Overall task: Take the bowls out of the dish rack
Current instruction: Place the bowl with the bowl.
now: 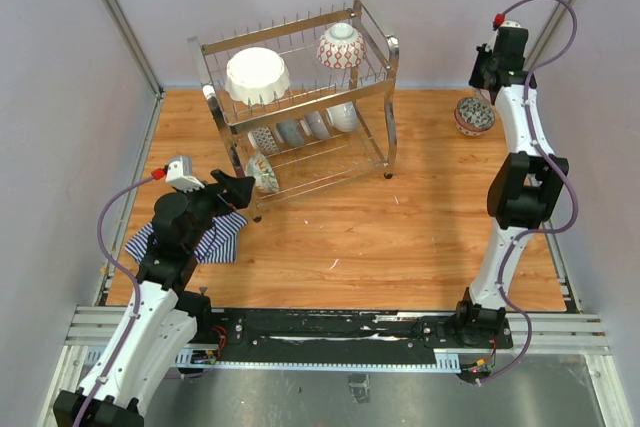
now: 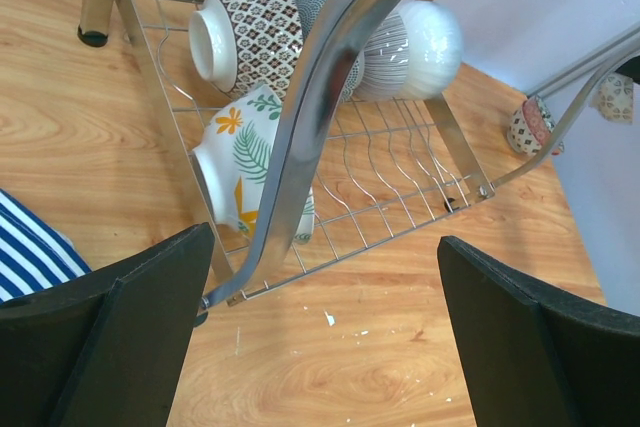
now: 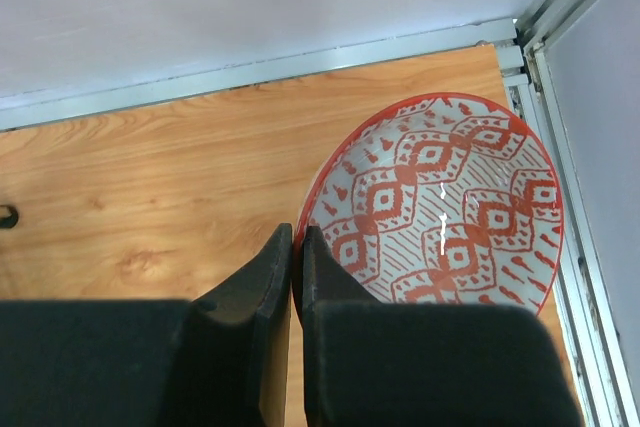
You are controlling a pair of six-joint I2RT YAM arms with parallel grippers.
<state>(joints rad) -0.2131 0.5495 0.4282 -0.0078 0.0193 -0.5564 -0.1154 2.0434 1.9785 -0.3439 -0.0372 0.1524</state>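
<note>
The dish rack (image 1: 372, 89) stands at the back of the table. Its upper tier holds a large white scalloped bowl (image 1: 257, 75) and a white bowl with red lattice (image 1: 341, 46). The lower tier holds several smaller bowls on edge (image 1: 305, 127) and a floral bowl (image 1: 262, 172) at its front left. My left gripper (image 1: 238, 189) is open and empty beside the rack's front left corner; its wrist view shows the floral bowl (image 2: 235, 162) behind a rack bar (image 2: 320, 87). My right gripper (image 3: 296, 247) is shut on the rim of a red-patterned bowl (image 3: 450, 202), which is held above the table at far right (image 1: 474, 115).
A blue-white striped cloth (image 1: 215, 237) lies under my left arm; it also shows in the left wrist view (image 2: 30, 247). The grey back wall and a metal edge strip (image 3: 300, 62) are just behind the red-patterned bowl. The side frame (image 3: 570, 277) runs at its right.
</note>
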